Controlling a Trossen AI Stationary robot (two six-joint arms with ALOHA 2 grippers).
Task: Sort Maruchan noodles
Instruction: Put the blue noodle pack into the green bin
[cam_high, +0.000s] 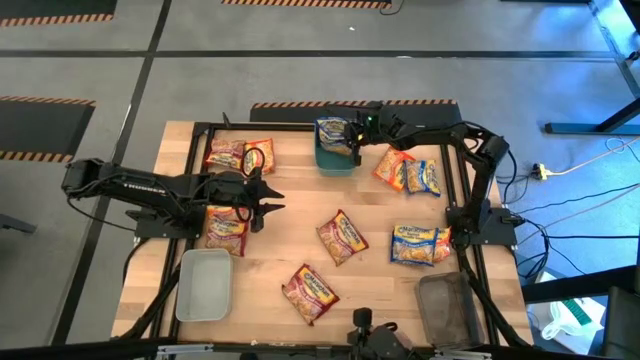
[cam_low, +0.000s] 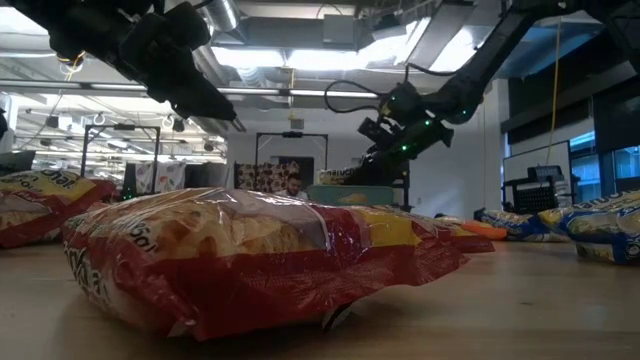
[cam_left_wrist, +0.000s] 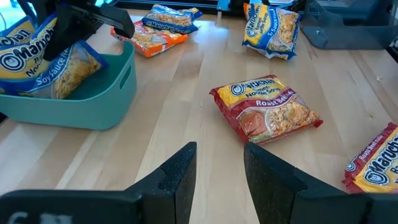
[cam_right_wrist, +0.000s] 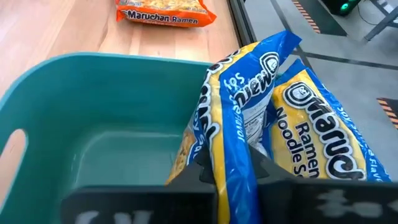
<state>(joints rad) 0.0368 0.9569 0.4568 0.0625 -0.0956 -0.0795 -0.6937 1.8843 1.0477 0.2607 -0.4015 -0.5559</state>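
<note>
A wooden table (cam_high: 370, 275) scattered with ramen packets; the right gripper (cam_high: 355, 135) hangs over a teal tray (cam_high: 335, 160) at the far edge, fingers pinched on a blue-and-yellow packet (cam_right_wrist: 273, 112) inside it; the left gripper (cam_high: 270, 198) hovers near the table's left side, fingers partly apart, holding nothing; a red packet (cam_left_wrist: 267, 112) lies mid-table.

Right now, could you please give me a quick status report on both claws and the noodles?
Right claw shut on blue-and-yellow packet, over teal tray. Left claw open, empty, above table near the red packet. Nothing in the way.
</note>
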